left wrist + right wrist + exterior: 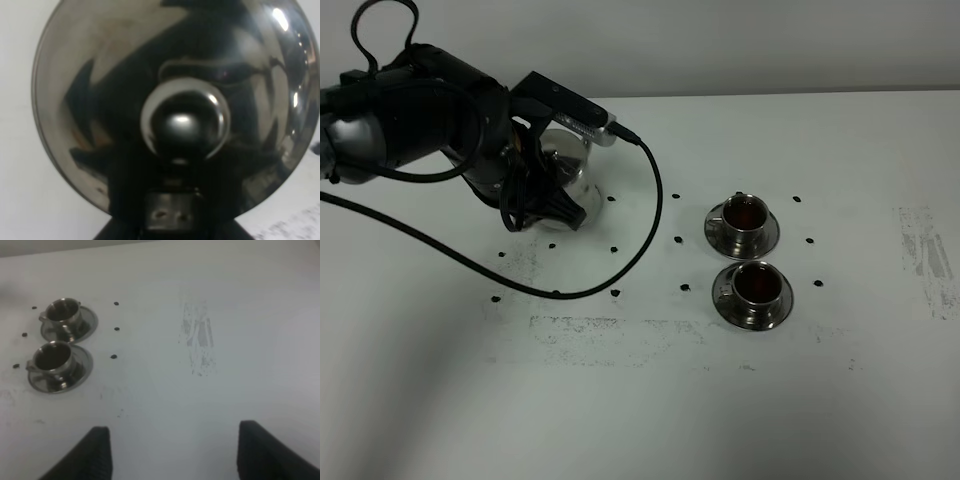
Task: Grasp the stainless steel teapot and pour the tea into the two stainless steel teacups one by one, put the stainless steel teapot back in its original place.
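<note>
The stainless steel teapot (572, 170) is held upright above the table at the left, mostly covered by my left arm. Its domed lid and knob (184, 120) fill the left wrist view. My left gripper (542, 200) is shut on the teapot at its handle side. The two stainless steel teacups sit on saucers at centre right, one farther (744, 213) and one nearer (756, 285). Both hold dark reddish tea (757, 281). They also show in the right wrist view, one cup (62, 312) beyond the other (52, 357). My right gripper (172, 455) is open over bare table, well apart from the cups. The original place is hidden beneath the pot and arm.
A black cable (655, 215) loops across the table from my left arm toward the cups. Small black dots (679, 240) mark the white tabletop around the pot and cups. A scuffed grey patch (925, 250) lies at the far right, also seen as a smudge (200, 340).
</note>
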`<state>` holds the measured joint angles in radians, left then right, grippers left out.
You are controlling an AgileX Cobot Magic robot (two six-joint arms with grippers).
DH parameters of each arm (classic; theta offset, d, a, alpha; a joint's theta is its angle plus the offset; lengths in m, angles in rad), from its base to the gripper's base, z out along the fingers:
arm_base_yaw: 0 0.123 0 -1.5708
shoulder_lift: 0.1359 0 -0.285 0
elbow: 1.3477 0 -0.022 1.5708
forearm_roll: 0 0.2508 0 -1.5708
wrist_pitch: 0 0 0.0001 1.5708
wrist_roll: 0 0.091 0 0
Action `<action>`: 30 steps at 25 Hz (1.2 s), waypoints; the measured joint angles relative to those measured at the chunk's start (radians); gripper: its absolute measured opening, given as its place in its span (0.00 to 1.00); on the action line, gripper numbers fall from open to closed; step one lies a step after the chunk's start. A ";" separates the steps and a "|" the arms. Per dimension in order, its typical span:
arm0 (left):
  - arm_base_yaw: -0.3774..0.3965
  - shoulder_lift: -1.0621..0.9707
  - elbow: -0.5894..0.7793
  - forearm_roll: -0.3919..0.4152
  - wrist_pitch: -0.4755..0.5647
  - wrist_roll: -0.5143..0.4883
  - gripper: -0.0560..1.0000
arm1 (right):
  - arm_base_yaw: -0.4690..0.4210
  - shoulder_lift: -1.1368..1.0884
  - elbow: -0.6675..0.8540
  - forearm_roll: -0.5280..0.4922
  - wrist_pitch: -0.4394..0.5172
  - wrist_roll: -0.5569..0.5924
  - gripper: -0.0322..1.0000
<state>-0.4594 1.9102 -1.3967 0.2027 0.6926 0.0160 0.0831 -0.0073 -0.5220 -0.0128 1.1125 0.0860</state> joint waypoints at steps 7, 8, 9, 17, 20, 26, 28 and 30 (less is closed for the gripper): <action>0.036 0.104 -0.177 -0.011 0.119 -0.005 0.23 | 0.000 0.000 0.000 0.000 0.000 0.000 0.54; 0.037 0.123 -0.196 -0.015 0.132 0.000 0.23 | 0.000 0.000 0.000 0.000 0.000 0.000 0.54; 0.037 0.142 -0.211 -0.024 0.139 0.008 0.23 | 0.000 0.000 0.000 0.000 0.000 0.000 0.54; 0.047 0.260 -0.279 -0.076 0.128 0.040 0.23 | 0.000 0.000 0.000 0.000 0.000 0.000 0.54; 0.049 0.280 -0.286 -0.080 0.118 0.040 0.23 | 0.000 0.000 0.000 0.000 0.000 0.000 0.54; 0.049 0.283 -0.286 -0.083 0.109 0.040 0.23 | 0.000 0.000 0.000 0.000 0.000 0.000 0.54; 0.050 0.283 -0.286 -0.083 0.109 0.040 0.23 | 0.000 0.000 0.000 0.000 0.000 0.000 0.54; 0.051 0.283 -0.286 -0.083 0.109 0.038 0.23 | 0.000 0.000 0.000 0.000 0.000 0.000 0.54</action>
<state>-0.4086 2.1930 -1.6823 0.1200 0.8013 0.0538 0.0831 -0.0073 -0.5220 -0.0128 1.1125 0.0860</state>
